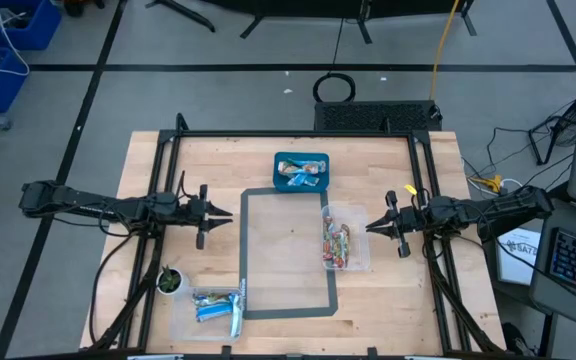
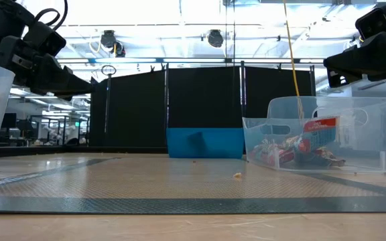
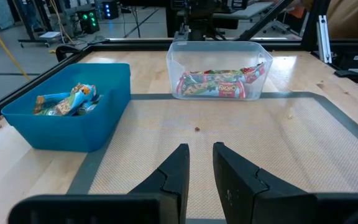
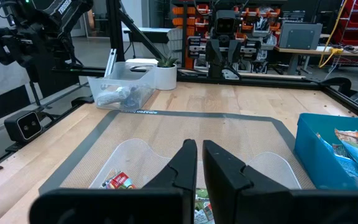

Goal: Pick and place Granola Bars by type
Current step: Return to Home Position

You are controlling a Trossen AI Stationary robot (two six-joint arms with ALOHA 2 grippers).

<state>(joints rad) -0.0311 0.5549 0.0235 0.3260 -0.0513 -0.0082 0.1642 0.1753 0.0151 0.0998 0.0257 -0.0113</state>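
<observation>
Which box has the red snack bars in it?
Find the grey-bordered mat in the middle of the wooden table. On the mat's right edge, below the right gripper, sits a clear plastic bin holding red-wrapped granola bars. The blue bin and the other clear bin hold bluish wrappers.

Left arm reaches level in from its own side, raised | left gripper (image 1: 226, 217) empty, fingers (image 3: 178, 168) parted by a narrow gap | right arm mirrors it opposite, raised | right gripper (image 1: 371, 227) empty, fingers (image 4: 186, 163) nearly together, tips facing the left gripper, well apart.
</observation>
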